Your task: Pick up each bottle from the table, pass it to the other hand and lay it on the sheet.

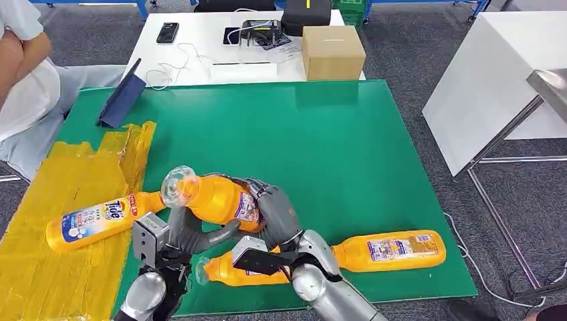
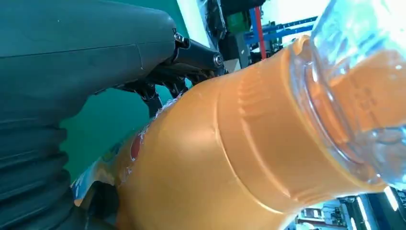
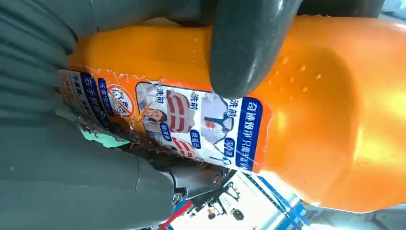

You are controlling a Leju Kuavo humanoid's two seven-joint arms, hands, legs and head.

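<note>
**Orange bottle held between both hands above the green surface**

The right hand (image 1: 274, 212) wraps the labelled body of an orange detergent bottle (image 1: 217, 198); in the right wrist view its thick grey thumb (image 3: 249, 48) presses across the bottle just above the printed label (image 3: 191, 127). The left hand (image 1: 194, 231) comes up under the same bottle on the side nearer its neck, fingers curled against the underside; the left wrist view shows the bottle's shoulder and clear cap (image 2: 356, 86) close up, but whether the left hand truly grips or merely touches cannot be told. The held bottle is tilted, clear cap toward the yellow sheet (image 1: 60, 221), and sits raised over the near edge of the green surface (image 1: 321, 140).

Taking the held bottle as the landmark: directly beneath it, partly hidden by the right wrist, a second orange bottle (image 1: 224, 271) lies on the green surface. To its right, well apart, a third orange bottle (image 1: 391, 251) lies on its side. To its left, just beside, a Tide bottle (image 1: 100, 219) lies on the yellow sheet. Far beyond it stand a cardboard box (image 1: 332, 52) and a blue folder (image 1: 122, 97), with a seated person (image 1: 23, 73) beyond the sheet.
</note>
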